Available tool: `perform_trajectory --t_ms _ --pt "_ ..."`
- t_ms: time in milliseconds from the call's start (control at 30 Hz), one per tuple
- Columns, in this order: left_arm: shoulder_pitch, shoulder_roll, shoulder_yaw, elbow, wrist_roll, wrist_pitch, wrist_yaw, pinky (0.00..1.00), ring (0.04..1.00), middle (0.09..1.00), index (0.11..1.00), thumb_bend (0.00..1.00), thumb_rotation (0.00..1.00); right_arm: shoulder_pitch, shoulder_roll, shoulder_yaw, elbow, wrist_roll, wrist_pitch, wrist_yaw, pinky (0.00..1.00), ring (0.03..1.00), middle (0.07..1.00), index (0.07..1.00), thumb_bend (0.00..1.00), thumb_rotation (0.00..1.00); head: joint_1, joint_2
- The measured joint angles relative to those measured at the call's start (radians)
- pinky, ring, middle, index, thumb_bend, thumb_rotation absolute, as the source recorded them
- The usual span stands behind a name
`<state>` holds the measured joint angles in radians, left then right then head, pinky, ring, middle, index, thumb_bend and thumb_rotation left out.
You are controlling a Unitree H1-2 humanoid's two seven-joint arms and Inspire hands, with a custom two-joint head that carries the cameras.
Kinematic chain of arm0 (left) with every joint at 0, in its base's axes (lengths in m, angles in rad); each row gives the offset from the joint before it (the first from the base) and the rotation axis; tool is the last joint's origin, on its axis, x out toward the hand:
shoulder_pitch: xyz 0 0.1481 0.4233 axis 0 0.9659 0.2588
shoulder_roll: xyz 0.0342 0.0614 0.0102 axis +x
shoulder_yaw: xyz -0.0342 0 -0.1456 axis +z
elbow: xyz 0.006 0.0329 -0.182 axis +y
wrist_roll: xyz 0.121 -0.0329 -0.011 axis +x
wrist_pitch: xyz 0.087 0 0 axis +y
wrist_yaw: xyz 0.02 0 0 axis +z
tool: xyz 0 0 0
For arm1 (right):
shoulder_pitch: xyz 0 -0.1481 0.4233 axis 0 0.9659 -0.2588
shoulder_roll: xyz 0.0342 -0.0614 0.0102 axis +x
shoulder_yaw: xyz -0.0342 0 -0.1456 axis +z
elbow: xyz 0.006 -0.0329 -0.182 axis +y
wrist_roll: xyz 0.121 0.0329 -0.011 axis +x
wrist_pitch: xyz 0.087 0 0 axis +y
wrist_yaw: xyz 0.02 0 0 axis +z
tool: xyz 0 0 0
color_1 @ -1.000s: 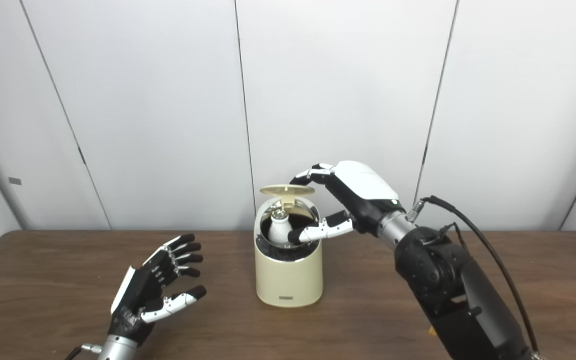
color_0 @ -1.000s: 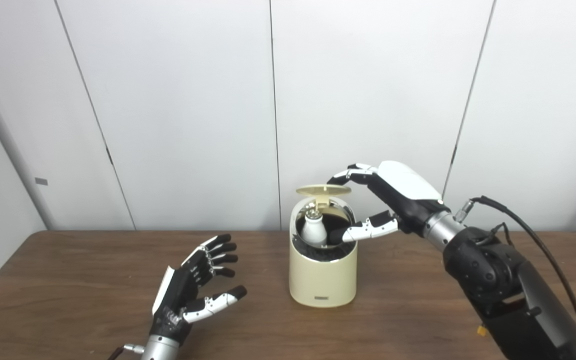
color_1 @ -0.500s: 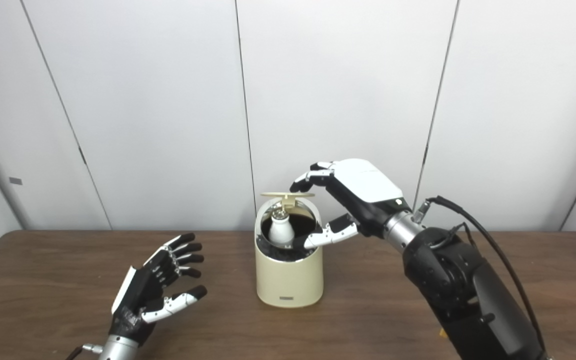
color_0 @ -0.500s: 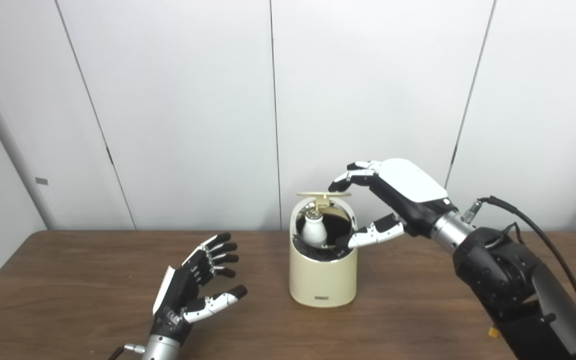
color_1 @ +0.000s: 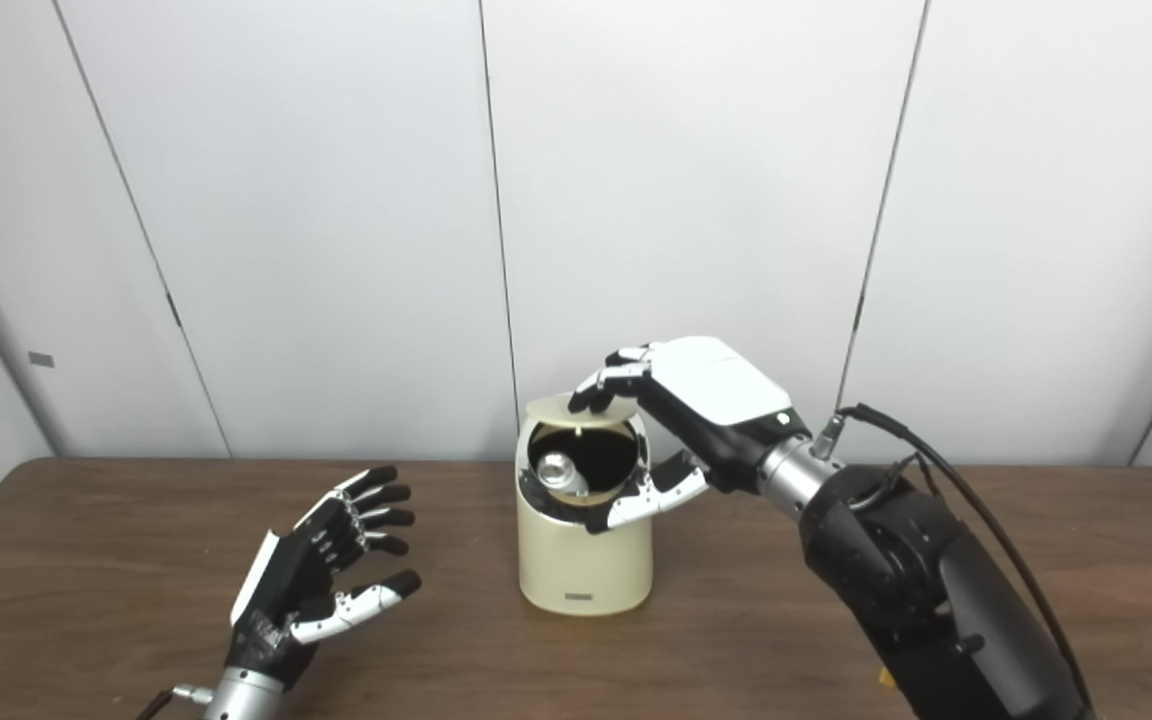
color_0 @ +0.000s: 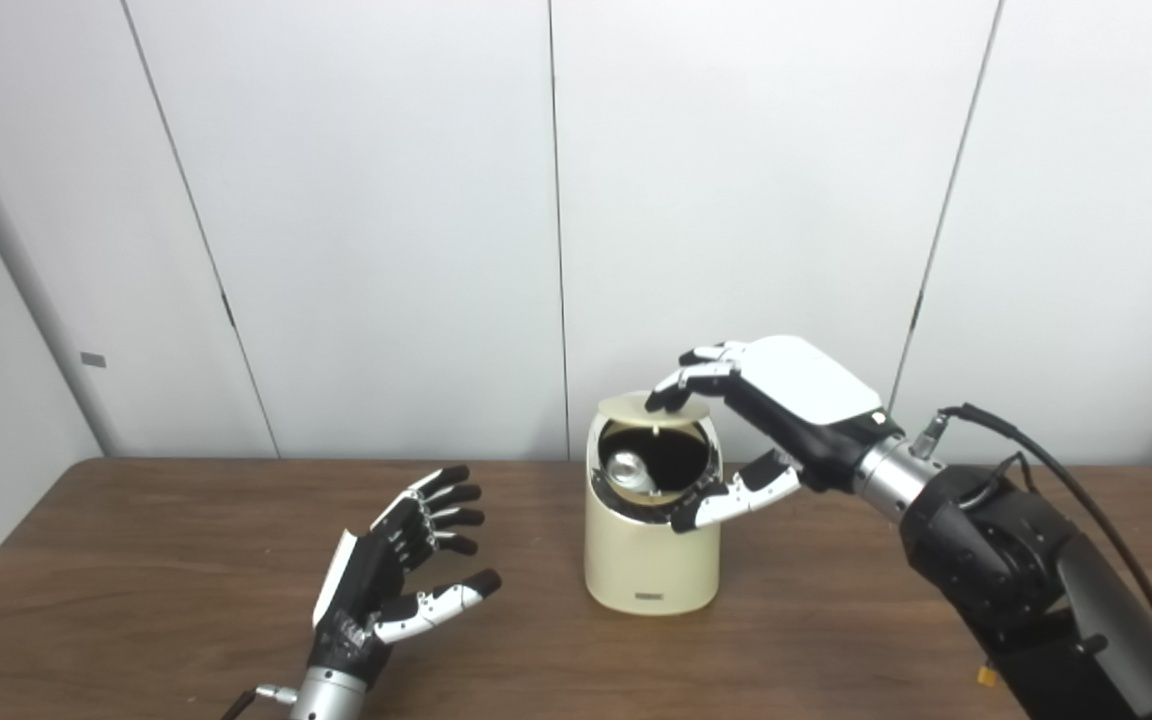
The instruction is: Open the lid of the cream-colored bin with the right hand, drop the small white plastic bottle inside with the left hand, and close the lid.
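The bin (color_0: pixel 650 540) stands upright near the middle of the table (color_0: pixel 136 600), and the bottle (color_0: pixel 628 470) lies inside it, only its silvery cap end and a bit of white body showing through the dark opening. The lid (color_0: pixel 648 409) is part-way up, tilted over the back of the opening, hinged at the rear rim.

The right hand (color_0: pixel 771 415) reaches in from the right and sits over the bin: its fingertips (color_0: pixel 664 396) rest on top of the lid near its middle, and its thumb (color_0: pixel 726 500) lies against the front right rim of the opening (whether it presses the rim or only touches it cannot be told). Fingers and thumb are spread, one above the lid and one below at the rim, so the hand is not clamped around anything; the bottle is just below and to the left of its palm, inside the bin, apart from the fingers.

The left hand (color_1: pixel 321 575) is well apart from the bin, to its left and nearer the camera, raised a little above the table with palm turned toward the bin, fingers spread and empty.

The table is dark brown wood grain. Behind it runs a wall of pale grey panels (color_0: pixel 386 200) with thin dark seams. A black cable (color_0: pixel 1036 460) loops along the right forearm.
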<state>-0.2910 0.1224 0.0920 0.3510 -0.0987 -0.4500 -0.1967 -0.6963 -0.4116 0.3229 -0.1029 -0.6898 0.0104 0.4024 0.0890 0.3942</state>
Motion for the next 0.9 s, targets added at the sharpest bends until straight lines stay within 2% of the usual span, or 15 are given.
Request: perform_trajectory --t_ms 233,500,900 --pt "0.0 -0.003 -0.005 -0.005 0.005 0.0 0.005 0.59 0.718 0.783 0.837 0.77 0.13 0.0 0.0 0.018 -0.001 -0.027 -0.01 0.038 0.93 0.886 0.721 0.718 0.72 0.43 0.005 0.012" --pt "0.001 -0.005 -0.01 -0.007 0.006 0.0 0.005 0.6 0.717 0.786 0.843 0.77 0.13 0.0 0.0 0.024 -0.004 -0.029 -0.013 0.076 0.93 0.88 0.721 0.716 0.73 0.44 0.003 0.02" --pt "0.003 -0.007 -0.012 -0.011 0.006 0.0 0.006 0.59 0.71 0.781 0.839 0.77 0.14 0.004 0.0 0.024 -0.009 -0.03 -0.022 0.083 0.94 0.879 0.719 0.715 0.72 0.43 0.005 0.029"
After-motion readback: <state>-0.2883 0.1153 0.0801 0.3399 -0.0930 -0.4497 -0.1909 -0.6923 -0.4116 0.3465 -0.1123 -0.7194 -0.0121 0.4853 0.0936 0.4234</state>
